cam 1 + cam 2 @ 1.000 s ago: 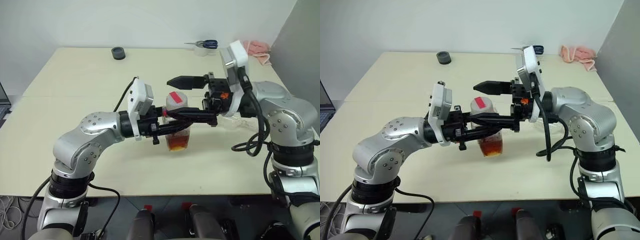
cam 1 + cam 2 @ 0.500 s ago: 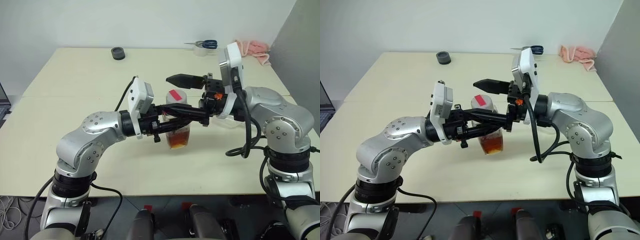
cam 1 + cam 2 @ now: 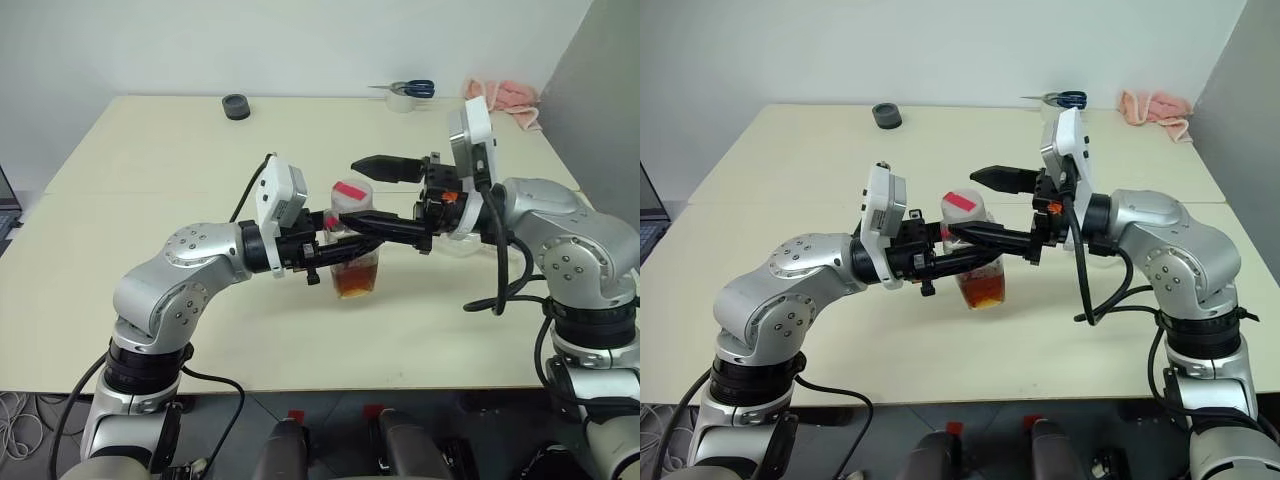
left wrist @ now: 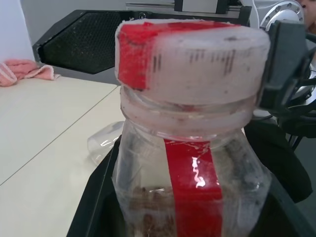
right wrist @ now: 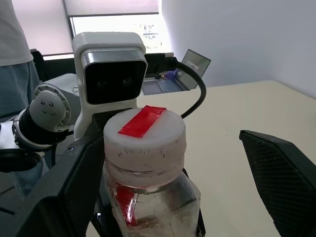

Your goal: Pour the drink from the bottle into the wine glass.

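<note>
Two red label strips [image 4: 190, 177]; unreadable marks

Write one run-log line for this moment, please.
left gripper: shut on bottle | right gripper: open around cap | cap: on | pour: not started

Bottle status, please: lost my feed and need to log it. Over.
Left gripper shut on the bottle, held upright off the table. Right gripper open, fingers astride the cap. Cap on; nothing poured.
</note>
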Robot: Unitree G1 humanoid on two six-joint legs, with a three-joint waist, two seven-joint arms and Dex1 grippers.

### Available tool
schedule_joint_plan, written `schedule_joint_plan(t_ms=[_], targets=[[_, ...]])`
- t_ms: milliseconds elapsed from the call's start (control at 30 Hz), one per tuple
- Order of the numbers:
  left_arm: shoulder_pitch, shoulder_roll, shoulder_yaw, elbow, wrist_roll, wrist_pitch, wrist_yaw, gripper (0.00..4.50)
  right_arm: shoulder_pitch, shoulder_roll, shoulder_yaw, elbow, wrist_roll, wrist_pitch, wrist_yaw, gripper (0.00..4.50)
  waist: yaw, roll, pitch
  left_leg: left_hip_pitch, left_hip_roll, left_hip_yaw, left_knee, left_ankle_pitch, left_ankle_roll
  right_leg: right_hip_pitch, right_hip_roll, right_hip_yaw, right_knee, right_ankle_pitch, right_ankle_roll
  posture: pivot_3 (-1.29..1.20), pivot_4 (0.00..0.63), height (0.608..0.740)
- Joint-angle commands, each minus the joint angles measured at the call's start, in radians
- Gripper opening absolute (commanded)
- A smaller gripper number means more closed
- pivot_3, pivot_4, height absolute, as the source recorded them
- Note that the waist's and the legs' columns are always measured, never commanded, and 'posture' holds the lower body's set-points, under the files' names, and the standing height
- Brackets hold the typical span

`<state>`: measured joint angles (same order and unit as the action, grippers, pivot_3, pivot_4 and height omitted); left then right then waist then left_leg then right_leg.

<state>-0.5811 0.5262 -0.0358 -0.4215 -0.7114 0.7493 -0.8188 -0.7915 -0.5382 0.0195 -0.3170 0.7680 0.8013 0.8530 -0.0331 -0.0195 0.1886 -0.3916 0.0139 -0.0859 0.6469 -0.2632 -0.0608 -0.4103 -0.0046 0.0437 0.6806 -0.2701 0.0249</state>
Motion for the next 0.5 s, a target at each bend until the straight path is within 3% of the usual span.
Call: schedule_joint_plan(t_ms=[33, 500], targets=[[-0.005, -0.001, 0.01, -0.034, -0.011, -0.034, -0.014, 1.8, -0.004, -0.022, -0.053, 0.0, 0.009, -0.014, 0.0, 4.48, 0.0, 0.0, 0.0, 0.0, 0.0, 0.0, 0.0, 0.0, 0.0, 0.0, 0.0, 0.0, 0.0, 0.0, 0.0, 0.0, 0.15, 0.74], [-0.023, 0.0, 0.007, -0.004, 0.004, -0.054, -0.029, 1.8, 0.0, -0.044, -0.061, -0.005, 0.024, -0.008, 0.006, 4.48, 0.0, 0.0, 0.0, 0.0, 0.0, 0.0, 0.0, 0.0, 0.0, 0.0, 0.0, 0.0, 0.0, 0.0, 0.0, 0.0, 0.15, 0.74]])
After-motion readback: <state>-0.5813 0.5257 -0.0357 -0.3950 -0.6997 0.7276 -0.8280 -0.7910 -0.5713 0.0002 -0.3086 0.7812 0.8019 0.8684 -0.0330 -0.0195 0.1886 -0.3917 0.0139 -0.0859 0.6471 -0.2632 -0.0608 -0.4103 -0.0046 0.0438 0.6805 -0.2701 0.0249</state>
